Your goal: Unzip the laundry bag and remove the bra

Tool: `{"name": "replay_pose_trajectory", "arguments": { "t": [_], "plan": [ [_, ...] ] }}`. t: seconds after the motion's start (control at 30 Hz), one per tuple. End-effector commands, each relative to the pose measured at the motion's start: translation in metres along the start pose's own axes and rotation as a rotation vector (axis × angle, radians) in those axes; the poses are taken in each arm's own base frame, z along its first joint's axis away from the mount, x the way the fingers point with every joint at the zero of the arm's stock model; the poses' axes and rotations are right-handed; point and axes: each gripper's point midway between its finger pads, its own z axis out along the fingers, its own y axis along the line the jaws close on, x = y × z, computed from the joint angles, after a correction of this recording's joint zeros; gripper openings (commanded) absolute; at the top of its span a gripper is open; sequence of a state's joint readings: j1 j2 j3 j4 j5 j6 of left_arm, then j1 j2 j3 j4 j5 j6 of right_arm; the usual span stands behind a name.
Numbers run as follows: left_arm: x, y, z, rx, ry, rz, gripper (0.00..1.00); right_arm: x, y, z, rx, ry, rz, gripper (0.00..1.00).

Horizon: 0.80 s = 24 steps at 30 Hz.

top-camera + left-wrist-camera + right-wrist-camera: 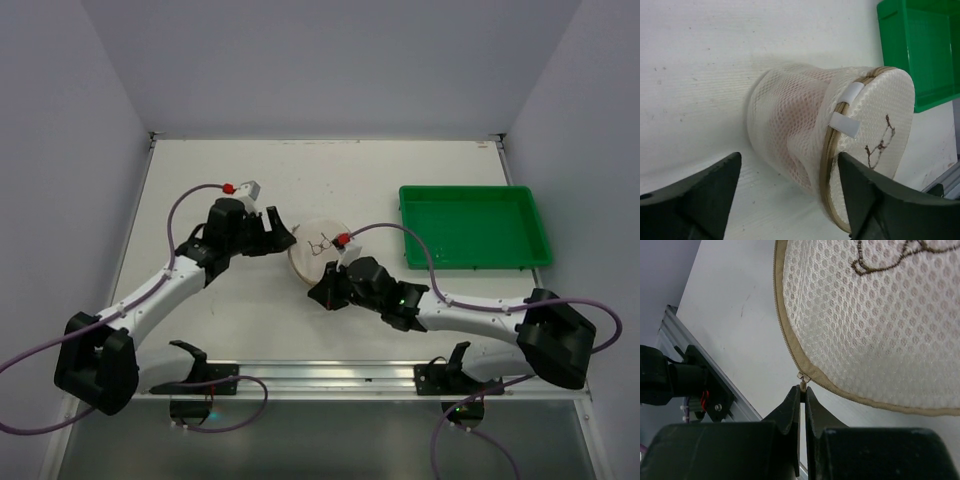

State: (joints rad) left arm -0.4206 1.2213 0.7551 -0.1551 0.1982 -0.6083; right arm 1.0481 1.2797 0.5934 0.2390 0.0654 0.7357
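In the left wrist view you get only a pinkish shape [795, 117] behind the mesh of the laundry bag [870, 115], too veiled to make out its form. The bag's lower rim hides behind one of the left gripper's [790, 165] fingers [865, 200], themselves cut off by the bottom edge; the green tray [920, 50] runs off the top and right. In the right wrist view the bag spills past the top and right edges, and the zip pull [802, 381] is mostly buried between the right gripper's [802, 392] pinched tips.

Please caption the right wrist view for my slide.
The right gripper pinches the zip pull of the mesh laundry bag.
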Motion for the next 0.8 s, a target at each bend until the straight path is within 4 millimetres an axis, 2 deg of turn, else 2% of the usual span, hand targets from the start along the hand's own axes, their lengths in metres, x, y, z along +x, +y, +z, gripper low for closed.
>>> {"name": "replay_pose_trajectory", "arguments": {
  "t": [0.0, 0.07, 0.23, 0.3, 0.33, 0.47, 0.6, 0.77],
  "plan": [
    [-0.013, -0.002, -0.019, -0.019, -0.069, -0.053, 0.86, -0.011, 0.022, 0.008, -0.047, 0.000, 0.002, 0.00],
    [-0.003, 0.000, -0.028, -0.012, -0.079, -0.111, 0.93, -0.016, 0.030, 0.012, -0.063, -0.004, -0.002, 0.00],
    [0.030, -0.001, -0.043, 0.047, -0.056, -0.182, 0.94, -0.020, 0.038, 0.024, -0.079, 0.001, -0.010, 0.00],
    [0.035, -0.009, -0.046, 0.093, -0.072, -0.214, 0.93, -0.023, 0.041, 0.026, -0.087, -0.001, -0.012, 0.00],
    [0.044, -0.011, -0.047, 0.110, -0.070, -0.220, 0.93, -0.021, 0.040, 0.029, -0.086, 0.005, -0.012, 0.00],
    [0.048, -0.025, -0.046, 0.162, -0.104, -0.253, 0.92, -0.020, 0.040, 0.033, -0.085, 0.008, -0.011, 0.00],
    [0.041, -0.035, -0.038, 0.190, -0.131, -0.250, 0.89, -0.012, 0.040, 0.031, -0.102, 0.031, -0.002, 0.00],
    [0.046, -0.040, -0.025, 0.197, -0.109, -0.258, 0.80, -0.009, 0.035, 0.028, -0.091, 0.031, -0.003, 0.00]
  ]
}}
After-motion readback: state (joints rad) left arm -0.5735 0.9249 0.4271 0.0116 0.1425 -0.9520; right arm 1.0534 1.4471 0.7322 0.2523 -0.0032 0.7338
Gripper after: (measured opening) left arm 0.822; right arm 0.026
